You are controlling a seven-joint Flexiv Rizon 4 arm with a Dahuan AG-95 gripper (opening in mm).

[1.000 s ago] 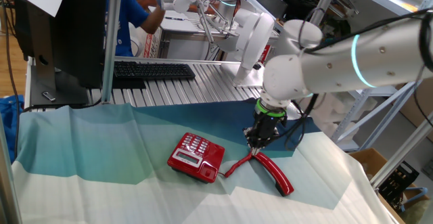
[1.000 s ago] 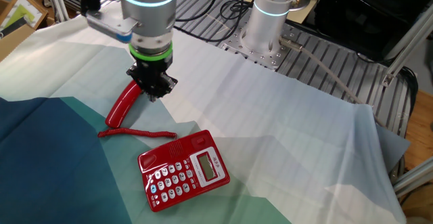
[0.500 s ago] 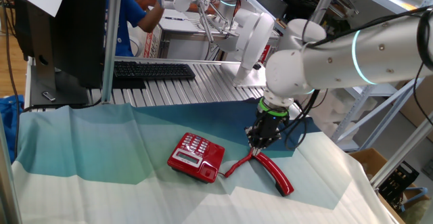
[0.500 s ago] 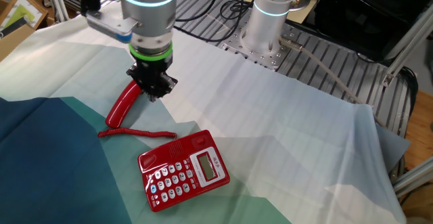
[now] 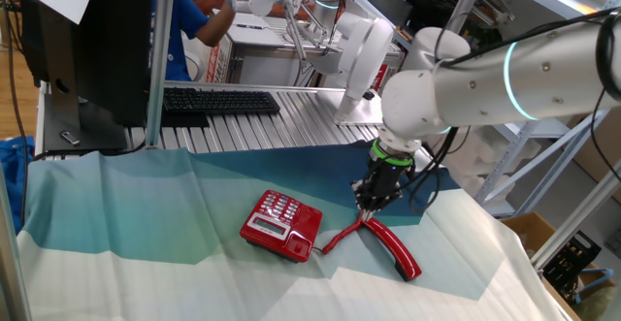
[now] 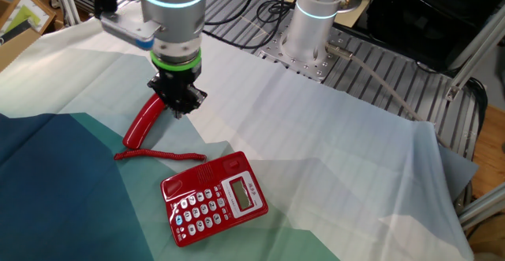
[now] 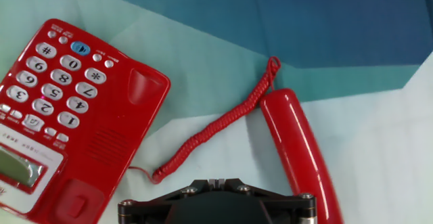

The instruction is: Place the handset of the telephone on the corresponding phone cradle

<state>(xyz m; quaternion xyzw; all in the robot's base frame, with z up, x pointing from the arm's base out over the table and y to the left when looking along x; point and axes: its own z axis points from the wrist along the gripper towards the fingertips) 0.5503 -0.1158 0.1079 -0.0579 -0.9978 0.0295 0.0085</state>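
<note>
My claw above the handset, the telephone beside it

My gripper (image 5: pixel 369 210) hangs over one end of the handset (image 5: pixel 395 247) – in the other fixed view it (image 6: pixel 179 109) stands just at the upper end of the red bar (image 6: pixel 143 124), but I cannot tell whether my fingers are spread or pressed together, or whether they touch the plastic. In the hand view only the black body of my gripper shows at the bottom edge, and the handset (image 7: pixel 300 153) lies on the cloth (image 7: pixel 379 149) to the right of it. The coiled cord (image 7: pixel 216 126) runs from the handset's end toward the telephone (image 7: pixel 64 116). The phone cradle (image 7: pixel 111 149) – the recessed side next to the pale keypad – is uncovered, well apart from the handset.
</note>
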